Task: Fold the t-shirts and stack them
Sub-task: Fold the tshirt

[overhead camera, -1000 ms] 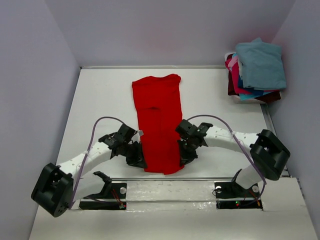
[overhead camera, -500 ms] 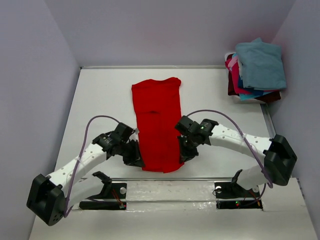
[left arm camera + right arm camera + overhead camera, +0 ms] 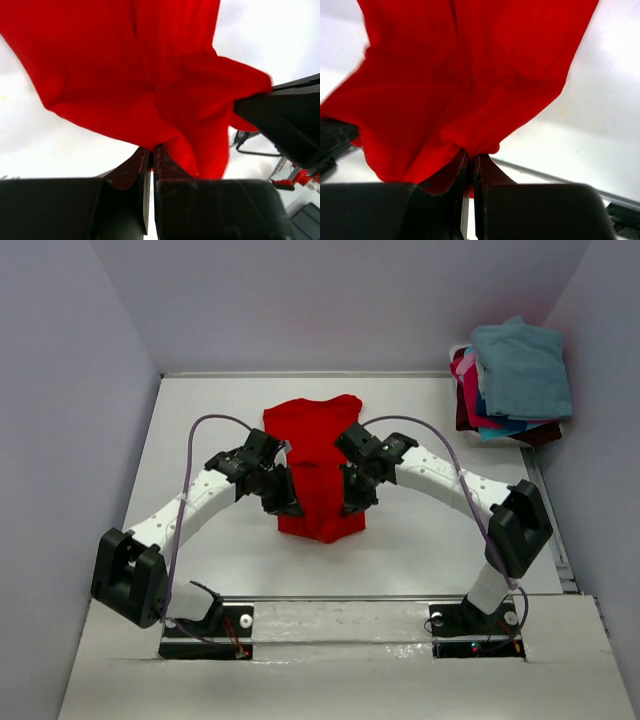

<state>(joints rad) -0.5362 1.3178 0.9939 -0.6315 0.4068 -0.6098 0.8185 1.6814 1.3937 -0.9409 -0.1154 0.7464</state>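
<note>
Red t-shirt sags between left gripper and right gripper, both clenched on its edges.

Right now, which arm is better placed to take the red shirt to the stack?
Right, probably. Both jaws grip the red shirt, but the stack sits far right, on the right arm's side.

White table, pale lilac walls on three sides

Both arms fwd, fingers pinched
</note>
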